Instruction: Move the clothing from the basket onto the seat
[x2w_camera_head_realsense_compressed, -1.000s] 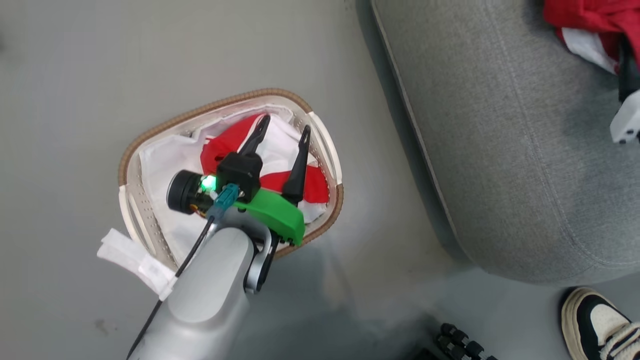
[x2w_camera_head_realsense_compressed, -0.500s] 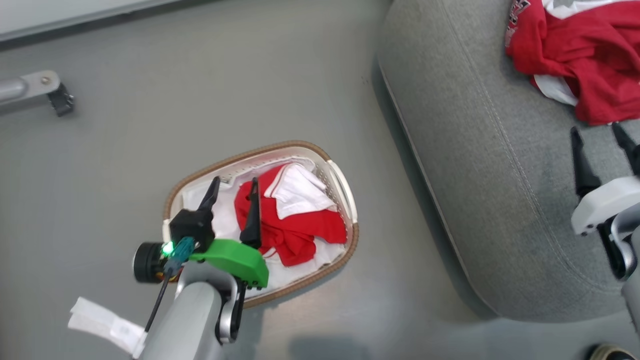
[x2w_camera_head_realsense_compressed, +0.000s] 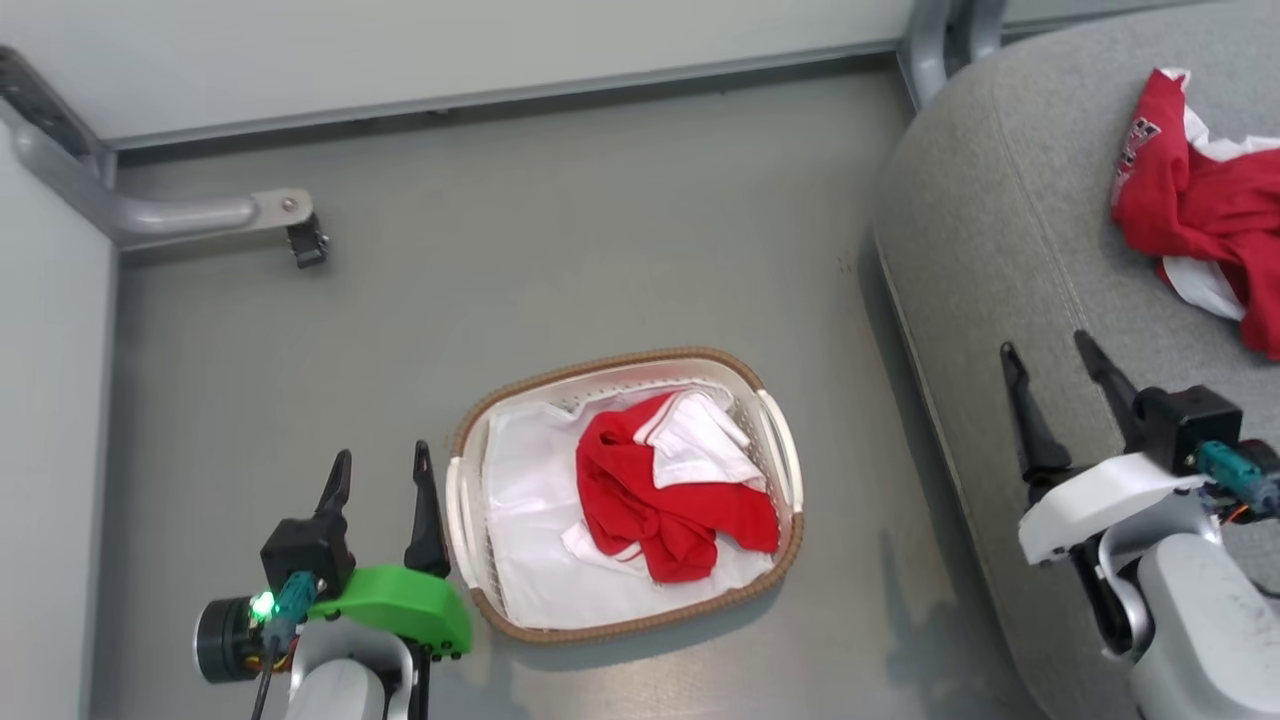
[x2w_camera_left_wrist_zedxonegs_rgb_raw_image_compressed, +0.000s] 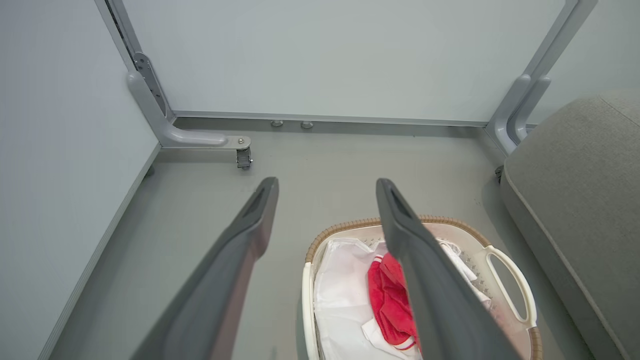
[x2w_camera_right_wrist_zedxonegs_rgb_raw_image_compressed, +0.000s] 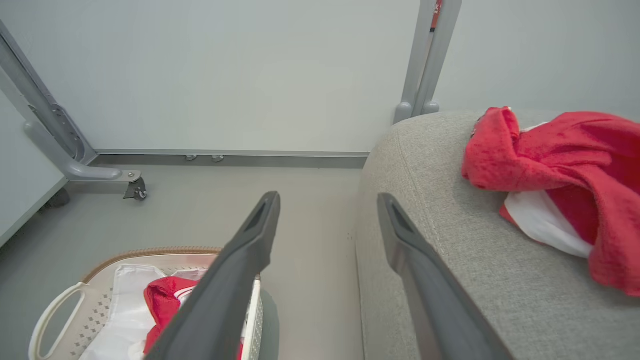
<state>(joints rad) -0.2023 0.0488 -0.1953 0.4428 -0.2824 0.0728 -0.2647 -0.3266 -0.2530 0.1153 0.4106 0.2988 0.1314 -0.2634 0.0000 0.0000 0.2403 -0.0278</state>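
a frame foot (x2w_camera_head_realsense_compressed: 290, 215) sits near the floor's (x2w_camera_head_realsense_compressed: 600, 200) far left corner. the left tool (x2w_camera_head_realsense_compressed: 382, 452), fingers apart and empty, hovers just left of the basket (x2w_camera_head_realsense_compressed: 790, 455), where a red jersey (x2w_camera_head_realsense_compressed: 640, 510) lies on the liner (x2w_camera_head_realsense_compressed: 520, 520). the right tool (x2w_camera_head_realsense_compressed: 1047, 345), also apart and empty, hangs over the seat's (x2w_camera_head_realsense_compressed: 980, 250) left edge. a second jersey (x2w_camera_head_realsense_compressed: 1200, 200) lies on the seat's far right.

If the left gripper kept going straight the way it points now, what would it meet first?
Probably the bare floor, beside the basket rather than in it; the left gripper aims toward the wall. Depth is unclear.

Head view steeply down; 2 low wrist views toward wall (x2w_camera_left_wrist_zedxonegs_rgb_raw_image_compressed: 325, 60); basket (x2w_camera_head_realsense_compressed: 786, 452), seat (x2w_camera_head_realsense_compressed: 980, 250) in all 3.
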